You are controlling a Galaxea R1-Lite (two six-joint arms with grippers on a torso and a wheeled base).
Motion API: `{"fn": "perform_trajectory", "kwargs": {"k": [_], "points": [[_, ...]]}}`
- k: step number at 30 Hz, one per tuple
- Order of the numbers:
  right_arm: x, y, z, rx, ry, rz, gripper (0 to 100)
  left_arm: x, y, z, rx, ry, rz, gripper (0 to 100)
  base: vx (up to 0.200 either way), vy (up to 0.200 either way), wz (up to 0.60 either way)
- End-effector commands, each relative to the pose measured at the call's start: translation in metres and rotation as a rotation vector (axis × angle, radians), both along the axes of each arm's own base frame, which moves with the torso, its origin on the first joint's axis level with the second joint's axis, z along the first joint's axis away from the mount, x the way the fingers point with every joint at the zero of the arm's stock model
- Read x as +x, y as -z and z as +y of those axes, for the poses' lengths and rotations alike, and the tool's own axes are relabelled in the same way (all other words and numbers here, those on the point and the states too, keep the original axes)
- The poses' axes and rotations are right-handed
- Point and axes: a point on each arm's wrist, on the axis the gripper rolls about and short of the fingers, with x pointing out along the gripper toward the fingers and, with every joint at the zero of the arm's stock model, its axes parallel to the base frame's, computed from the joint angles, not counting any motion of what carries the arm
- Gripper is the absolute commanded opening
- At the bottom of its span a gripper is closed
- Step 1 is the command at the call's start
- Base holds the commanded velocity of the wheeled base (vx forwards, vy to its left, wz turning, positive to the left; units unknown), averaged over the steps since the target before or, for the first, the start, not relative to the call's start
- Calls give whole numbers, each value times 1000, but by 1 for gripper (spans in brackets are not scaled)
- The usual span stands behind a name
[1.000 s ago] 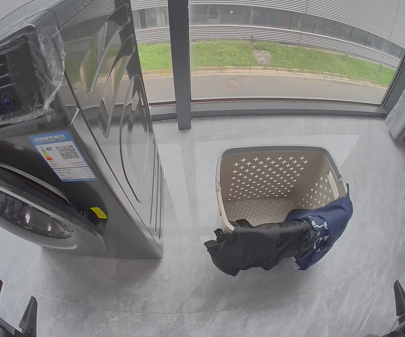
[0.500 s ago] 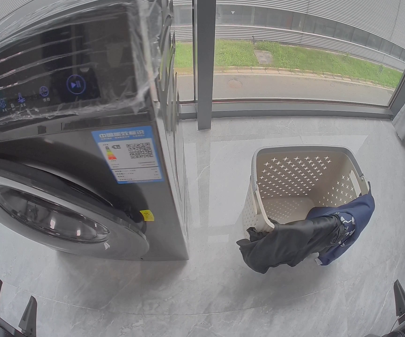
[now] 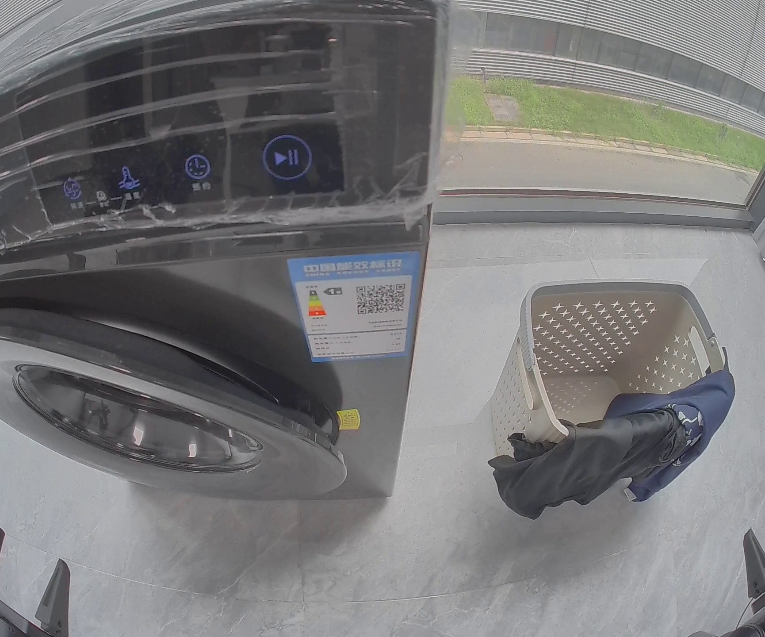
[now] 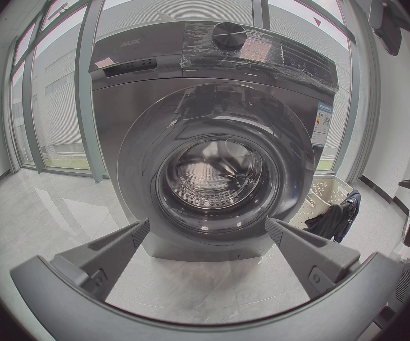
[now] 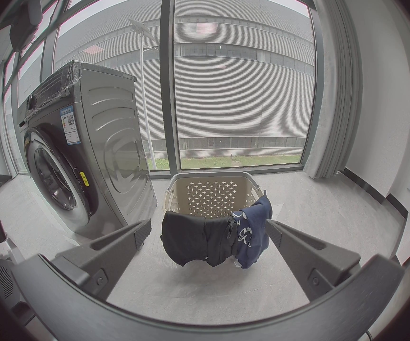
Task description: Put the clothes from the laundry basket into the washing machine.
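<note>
Both jaws are seen open and empty; the black garment (image 3: 577, 475) draped over the basket (image 3: 617, 333) rim is judged soft, light, best pinched at its hanging fold.

Even daylight reaches me through the window (image 3: 612, 90) behind the washing machine (image 3: 223, 311). Glare streaks the plastic film (image 3: 91, 90) over its control panel (image 3: 285, 157), and the door glass (image 4: 214, 176) carries reflections. The glossy floor (image 3: 453, 524) mirrors the window light, with soft shadow at the machine's foot. Both wrist views bow strongly and have dark corners.
</note>
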Motion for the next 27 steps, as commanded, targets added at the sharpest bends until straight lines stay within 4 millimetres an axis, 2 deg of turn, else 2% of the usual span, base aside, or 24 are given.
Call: {"fn": "perform_trajectory", "kwargs": {"k": [1, 3, 10, 16, 21, 27], "points": [[1, 5, 0, 0, 1, 8, 100, 0, 5, 0, 0, 0, -1, 100, -200, 0, 0], [1, 5, 0, 0, 1, 8, 100, 0, 5, 0, 0, 0, -1, 100, -200, 0, 0], [0, 4, 0, 2, 3, 8, 100, 0, 5, 0, 0, 0, -1, 100, 0, 0, 0], [1, 5, 0, 2, 1, 8, 100, 0, 5, 0, 0, 0, -1, 100, 0, 0, 600], [1, 5, 0, 2, 3, 8, 100, 0, 5, 0, 0, 0, -1, 100, 0, 0, 0], [1, 5, 0, 2, 3, 8, 100, 0, 5, 0, 0, -2, -1, 100, 0, 200, 0]]}}
